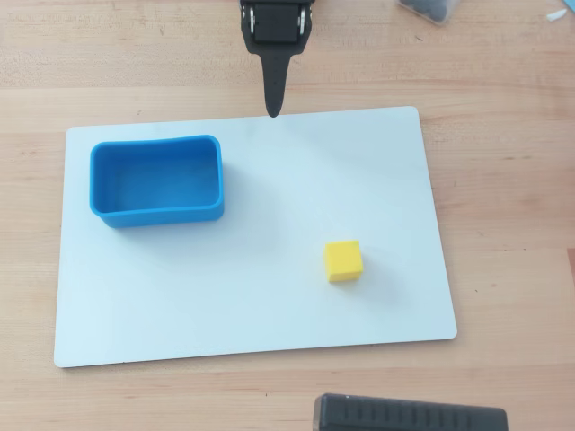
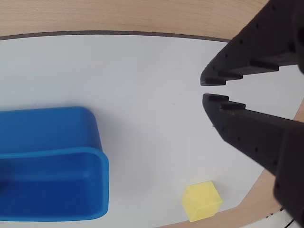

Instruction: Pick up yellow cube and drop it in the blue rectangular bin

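Observation:
The yellow cube (image 1: pixel 343 260) sits on a white mat (image 1: pixel 225 305), right of centre in the overhead view. It also shows at the bottom of the wrist view (image 2: pixel 202 202). The blue rectangular bin (image 1: pixel 158 214) stands empty on the mat's left part, and in the wrist view (image 2: pixel 47 128) it is at the lower left. My gripper (image 1: pixel 272 109) hangs at the mat's far edge, apart from both the bin and the cube. In the wrist view the gripper (image 2: pixel 205 90) has its jaws almost together with nothing between them.
The mat lies on a wooden table (image 1: pixel 503 180). A black ribbed object (image 1: pixel 409 415) lies at the near edge, below the mat. A dark object (image 1: pixel 431 7) sits at the top right corner.

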`<state>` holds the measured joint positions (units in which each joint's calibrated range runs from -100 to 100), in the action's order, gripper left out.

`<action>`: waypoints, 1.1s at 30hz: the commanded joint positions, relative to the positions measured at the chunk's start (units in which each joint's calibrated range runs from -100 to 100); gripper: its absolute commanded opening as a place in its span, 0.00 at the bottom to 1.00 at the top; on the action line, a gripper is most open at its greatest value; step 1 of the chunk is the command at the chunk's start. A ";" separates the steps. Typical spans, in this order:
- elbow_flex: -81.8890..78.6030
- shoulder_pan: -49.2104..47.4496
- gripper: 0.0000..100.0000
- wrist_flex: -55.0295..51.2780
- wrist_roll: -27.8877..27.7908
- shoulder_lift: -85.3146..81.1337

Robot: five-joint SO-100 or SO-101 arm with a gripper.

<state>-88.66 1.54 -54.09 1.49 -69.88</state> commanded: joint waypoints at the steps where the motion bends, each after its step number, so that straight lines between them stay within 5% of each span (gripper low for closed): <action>1: -3.52 -3.17 0.00 -6.19 -2.88 -18.32; 11: 0.21 -2.83 0.00 -3.38 -3.47 -10.51; 24: 36.30 -2.92 0.00 -7.43 -3.57 25.43; 33: 69.57 -6.86 0.00 -21.55 -3.17 50.42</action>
<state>-44.54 -3.71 -68.50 -1.39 -31.73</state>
